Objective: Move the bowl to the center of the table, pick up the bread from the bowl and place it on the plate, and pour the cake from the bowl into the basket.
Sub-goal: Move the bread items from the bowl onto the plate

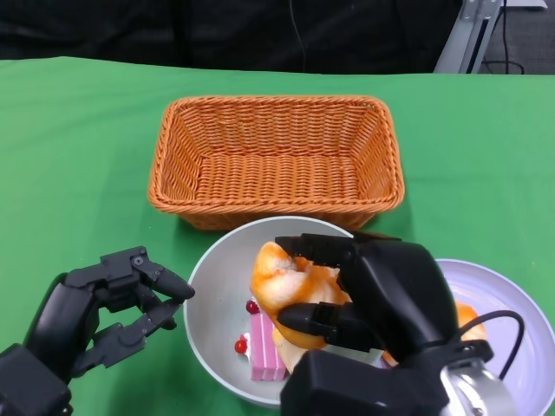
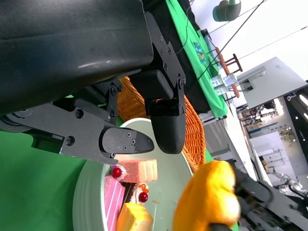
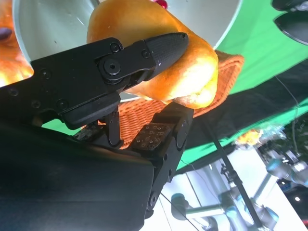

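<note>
My right hand (image 1: 390, 303) grips an orange bread roll (image 1: 290, 290) and holds it just above the grey bowl (image 1: 212, 286). In the right wrist view the black fingers (image 3: 159, 48) close around the bread (image 3: 192, 62). In the bowl lies a pink cake slice (image 1: 264, 351) with red cherries. My left hand (image 1: 104, 312) is by the bowl's left rim, fingers curled but apart and holding nothing. In the left wrist view its fingertips (image 2: 168, 130) hang over the bowl (image 2: 168, 173) and the cake pieces (image 2: 137, 171). The pale plate (image 1: 512, 303) lies right of the bowl, partly hidden by my right hand.
A woven orange basket (image 1: 276, 160) stands right behind the bowl, close to its far rim. Another orange piece (image 1: 468, 316) shows on the plate beside my right hand. Green cloth covers the table; a dark backdrop lies beyond its far edge.
</note>
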You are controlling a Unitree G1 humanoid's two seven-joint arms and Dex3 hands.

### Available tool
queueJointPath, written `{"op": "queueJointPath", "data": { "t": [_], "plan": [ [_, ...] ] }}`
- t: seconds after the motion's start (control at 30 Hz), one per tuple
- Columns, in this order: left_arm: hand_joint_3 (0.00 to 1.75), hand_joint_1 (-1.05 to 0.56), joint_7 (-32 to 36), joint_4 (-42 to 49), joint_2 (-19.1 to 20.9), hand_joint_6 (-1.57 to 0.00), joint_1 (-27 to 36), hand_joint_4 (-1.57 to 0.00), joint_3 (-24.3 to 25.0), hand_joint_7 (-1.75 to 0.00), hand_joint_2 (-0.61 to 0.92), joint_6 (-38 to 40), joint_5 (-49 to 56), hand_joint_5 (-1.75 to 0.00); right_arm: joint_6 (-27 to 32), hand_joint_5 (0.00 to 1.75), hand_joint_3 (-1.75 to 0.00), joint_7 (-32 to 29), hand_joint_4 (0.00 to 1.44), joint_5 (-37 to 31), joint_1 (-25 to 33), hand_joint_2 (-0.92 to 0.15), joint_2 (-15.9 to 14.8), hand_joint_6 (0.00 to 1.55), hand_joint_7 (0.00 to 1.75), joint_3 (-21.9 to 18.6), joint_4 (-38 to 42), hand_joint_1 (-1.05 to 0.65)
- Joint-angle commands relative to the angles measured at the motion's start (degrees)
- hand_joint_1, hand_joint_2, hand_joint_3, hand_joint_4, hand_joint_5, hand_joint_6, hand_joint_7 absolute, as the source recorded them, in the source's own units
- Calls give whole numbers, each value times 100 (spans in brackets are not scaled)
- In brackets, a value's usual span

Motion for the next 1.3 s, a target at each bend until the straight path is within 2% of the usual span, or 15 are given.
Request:
{"op": "queueJointPath", "data": {
  "t": [0.03, 0.13, 0.37, 0.57, 0.6, 0.63, 0.7, 0.77, 0.97, 1.0, 1.03, 1.1, 1.13, 1.23, 1.3],
  "plan": [
    [30, -12, 26, 99, 77, -78, -85, -78, 43, -102, 92, -159, -45, -134, -42, 152, -1, 215, 78, 105, 145, -92, -140, 122, 9, -172, -479, -19],
    [30, -12, 39, 126, 78, -79, -97, -78, 44, -102, 92, -192, -31, -134, -3, 155, -1, 352, 78, 92, 219, -92, -171, 122, 10, -217, -697, -20],
    [28, -13, 49, 133, 82, -79, -98, -78, 47, -102, 92, -204, -19, -134, -108, 165, 0, 637, 81, 351, 675, -91, -463, 123, 16, -668, -1427, -18],
    [29, -14, 45, 84, 88, -79, -73, -78, 56, -101, 92, -118, -45, -134, -177, 174, -6, 690, 79, 404, 1035, -92, -561, 121, 23, -990, -1841, -16],
    [28, -14, 35, 69, 87, -79, -69, -78, 57, -101, 92, -91, -64, -134, -190, 174, -10, 679, 81, 381, 1092, -91, -573, 113, 46, -1045, -1908, -16],
    [28, -14, 29, 59, 87, -79, -66, -78, 58, -101, 92, -73, -77, -133, -203, 174, -13, 675, 82, 365, 1132, -90, -579, 95, 83, -1084, -1955, -16],
    [28, -14, 37, 50, 96, -80, -67, -78, 67, -100, 92, -70, -68, -134, -206, 175, -16, 733, 82, 441, 1278, -90, -612, 80, 114, -1285, -2189, -15],
    [28, -13, 50, 52, 110, -80, -70, -78, 75, -100, 92, -74, -42, -134, -188, 175, -18, 799, 82, 471, 1415, -90, -639, 75, 124, -1466, -2405, -14],
    [30, -12, 2, 106, 137, -80, -105, -78, 96, -100, 92, -128, -94, -134, -123, 175, -21, 896, 82, 433, 1792, -89, -644, 71, 129, -2072, -2847, -16],
    [30, -12, -5, 107, 135, -80, -108, -78, 98, -100, 92, -130, -112, -134, -132, 175, -33, 893, 82, 451, 1850, -83, -650, 68, 134, -2187, -2876, -17],
    [30, -12, -10, 110, 135, -80, -111, -79, 99, -100, 92, -133, -125, -134, -147, 175, -55, 897, 82, 467, 1889, -72, -648, 66, 138, -2268, -2893, -17],
    [29, -12, -7, 121, 141, -81, -117, -79, 101, -100, 92, -141, -130, -134, -217, 175, -71, 881, 83, 531, 1964, -64, -668, 66, 139, -2457, -2894, -18],
    [29, -12, -10, 130, 151, -81, -123, -79, 106, -100, 92, -139, -135, -134, -303, 175, -74, 806, 83, 611, 2112, -62, -737, 66, 139, -2731, -2882, -18],
    [30, -11, -46, 157, 194, -80, -140, -78, 126, -100, 92, -122, -177, -133, -614, 175, -66, 519, 86, 794, 2508, -66, -836, 72, 127, -3346, -2724, -11],
    [30, -11, -47, 168, 217, -80, -146, -78, 130, -100, 92, -118, -190, -133, -762, 175, -64, 410, 86, 827, 2652, -66, -838, 73, 125, -3499, -2622, -10]
  ]
}}
